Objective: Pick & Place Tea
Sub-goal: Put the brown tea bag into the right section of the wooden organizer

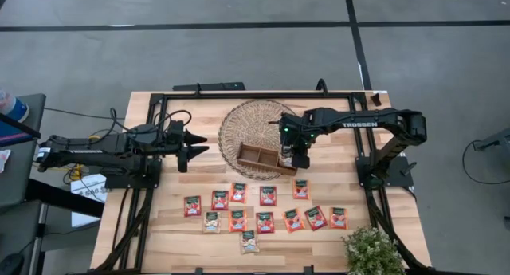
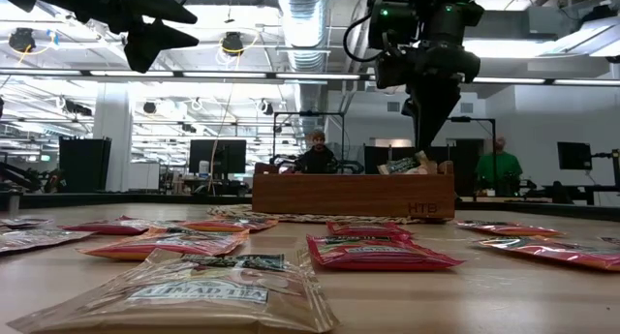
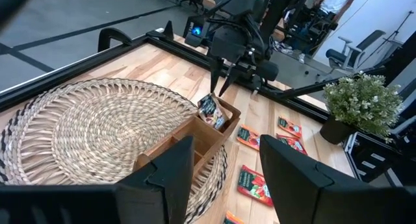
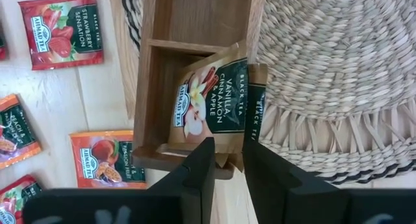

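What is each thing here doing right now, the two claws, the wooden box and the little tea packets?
right gripper: over the wooden tray's end compartment, fingers narrowly apart around a sachet's edge
vanilla cinnamon sachet: leaning tilted in that compartment
wooden tray: on the woven mat, other compartments look empty
left gripper: open, holding nothing, waiting beside the mat
loose sachets: lying flat on the table

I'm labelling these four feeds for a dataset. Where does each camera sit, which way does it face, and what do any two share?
High view: overhead, looking straight down at the table; both arms show.
Low view: at tabletop height, looking across sachets into the room; arms enter from above.
Left wrist view: on the left arm, facing the woven mat; its own fingers show.
Right wrist view: on the right arm, looking down; its end effector shows.
Shared: all four show the wooden tray.
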Action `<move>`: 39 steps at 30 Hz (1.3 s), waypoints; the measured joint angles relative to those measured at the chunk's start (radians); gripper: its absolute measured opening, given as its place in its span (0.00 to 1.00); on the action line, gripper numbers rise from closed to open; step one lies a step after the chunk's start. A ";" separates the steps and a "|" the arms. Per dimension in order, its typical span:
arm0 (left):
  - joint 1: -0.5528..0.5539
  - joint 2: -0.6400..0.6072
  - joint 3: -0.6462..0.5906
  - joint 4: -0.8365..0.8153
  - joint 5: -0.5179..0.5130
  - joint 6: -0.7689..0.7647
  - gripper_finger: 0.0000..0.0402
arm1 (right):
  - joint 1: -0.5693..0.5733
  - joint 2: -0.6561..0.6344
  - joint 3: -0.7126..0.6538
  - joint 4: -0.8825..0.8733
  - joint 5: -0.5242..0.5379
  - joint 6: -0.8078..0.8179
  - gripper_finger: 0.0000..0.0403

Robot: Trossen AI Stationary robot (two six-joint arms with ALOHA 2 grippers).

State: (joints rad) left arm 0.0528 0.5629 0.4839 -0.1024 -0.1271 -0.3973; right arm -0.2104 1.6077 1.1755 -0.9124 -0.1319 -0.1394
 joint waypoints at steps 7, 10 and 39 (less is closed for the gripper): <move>0.000 0.000 0.000 0.000 0.001 0.000 0.42 | 0.000 0.000 0.000 -0.012 0.000 0.008 0.18; 0.000 0.000 0.000 0.000 0.001 0.004 0.42 | 0.000 0.000 0.000 -0.016 -0.001 0.008 0.18; 0.000 0.000 0.000 0.000 0.029 0.008 0.42 | -0.002 0.000 -0.001 -0.027 -0.029 0.034 0.14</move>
State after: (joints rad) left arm 0.0525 0.5629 0.4839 -0.1028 -0.0984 -0.3895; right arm -0.2122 1.6081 1.1744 -0.9396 -0.1608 -0.1054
